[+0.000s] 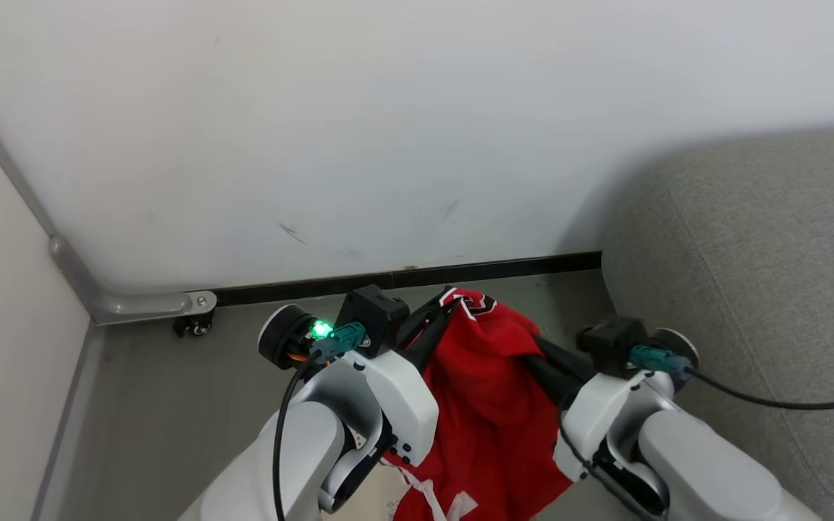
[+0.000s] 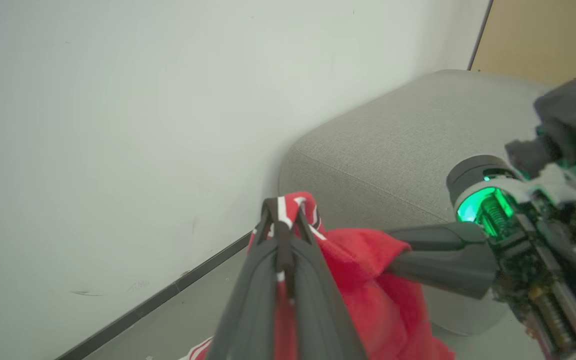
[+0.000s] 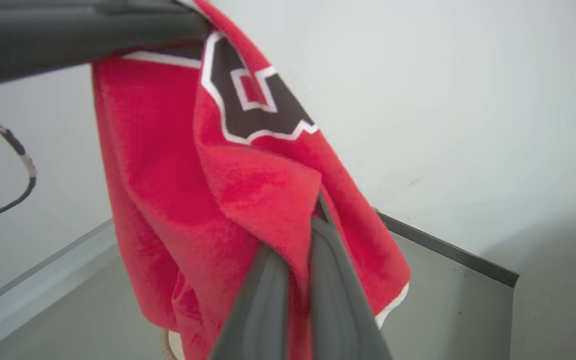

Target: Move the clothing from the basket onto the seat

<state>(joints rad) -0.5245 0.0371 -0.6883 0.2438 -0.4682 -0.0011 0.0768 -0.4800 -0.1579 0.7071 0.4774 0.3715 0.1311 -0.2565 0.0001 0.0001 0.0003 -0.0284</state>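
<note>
While both pale arms reach up from the bottom of the head view, we see behind them a broad white wall (image 1: 388, 130), scuffed in a few places. To the right stands the large grey fabric-upholstered seat (image 1: 772, 275) with a rounded corner and a seam line. A smooth grey floor (image 1: 156, 405) spreads below the wall and runs up to the seat's side, with a thin black baseboard (image 1: 417, 277) where wall and floor meet. Between the 2 forearms hangs the red garment (image 1: 489, 405) of soft fabric with white trim and a black-and-white figure near its top. It is held up in front of the wall, just left of the seat and apart from the cushion, and its lower end runs out of the bottom of the head view. The left gripper (image 1: 449, 300) has its 2 long dark fingers pressed together on the red garment's white-striped upper edge. The right gripper (image 1: 536, 354) is pinched tight on a fold of the red fabric on the right side. A black cable (image 1: 786, 398) leads from the right wrist across the seat. At the far left, a grey metal rail (image 1: 135, 304) ends beside a small black caster (image 1: 196, 325), and a green light (image 1: 321, 329) glows on the left wrist.
</note>
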